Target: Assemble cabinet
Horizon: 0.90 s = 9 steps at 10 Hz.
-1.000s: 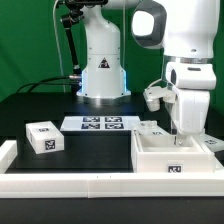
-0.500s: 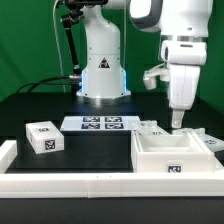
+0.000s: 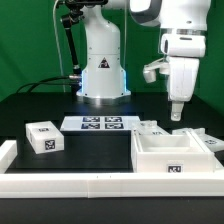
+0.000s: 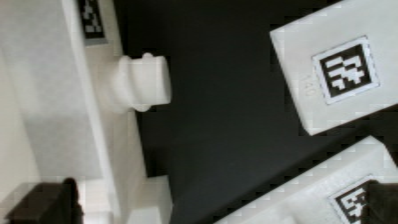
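The white boxy cabinet frame (image 3: 150,158) sits at the exterior view's right, open side up, with a tag on its front wall. My gripper (image 3: 177,117) hangs above its far right corner, empty, and looks open. In the wrist view two dark fingertips show at the edge, one over a white frame wall (image 4: 54,110) with a round knob (image 4: 143,80). A tagged white panel (image 4: 342,70) lies beside it on the black table. A small white tagged drawer block (image 3: 43,137) stands at the exterior view's left.
The marker board (image 3: 100,123) lies in front of the robot base (image 3: 102,80). A long white border rail (image 3: 70,185) runs along the front. Small white tagged parts (image 3: 152,128) and a panel (image 3: 207,139) lie behind the frame.
My gripper has risen from just above the frame's far right corner to well above it, with nothing in it. The parts have not moved.
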Each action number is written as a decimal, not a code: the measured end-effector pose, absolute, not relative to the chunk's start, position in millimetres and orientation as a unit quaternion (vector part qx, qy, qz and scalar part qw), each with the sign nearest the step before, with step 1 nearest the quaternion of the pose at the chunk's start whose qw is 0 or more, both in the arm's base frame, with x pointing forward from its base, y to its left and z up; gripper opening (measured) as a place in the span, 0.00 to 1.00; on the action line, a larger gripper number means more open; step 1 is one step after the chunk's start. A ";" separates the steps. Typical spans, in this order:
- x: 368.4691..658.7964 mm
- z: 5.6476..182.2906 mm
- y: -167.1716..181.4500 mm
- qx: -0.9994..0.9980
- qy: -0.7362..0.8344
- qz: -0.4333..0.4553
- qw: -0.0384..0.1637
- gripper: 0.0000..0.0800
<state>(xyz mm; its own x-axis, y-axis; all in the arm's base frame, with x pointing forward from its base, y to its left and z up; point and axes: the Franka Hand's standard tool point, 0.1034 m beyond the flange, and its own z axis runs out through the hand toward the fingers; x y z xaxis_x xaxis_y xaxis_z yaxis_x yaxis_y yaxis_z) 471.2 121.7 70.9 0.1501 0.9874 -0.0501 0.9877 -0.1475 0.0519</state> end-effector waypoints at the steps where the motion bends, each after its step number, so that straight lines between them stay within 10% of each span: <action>1: 472.2 69.7 118.8 0.712 0.702 0.004 0.035 1.00; 9: 463.6 66.6 142.6 0.641 0.766 -0.010 0.033 1.00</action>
<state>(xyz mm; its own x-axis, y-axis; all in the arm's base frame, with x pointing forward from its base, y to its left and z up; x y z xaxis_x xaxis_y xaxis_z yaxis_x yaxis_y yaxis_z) 463.6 142.6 66.6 -0.1751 0.9825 -0.0641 0.9838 0.1771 0.0268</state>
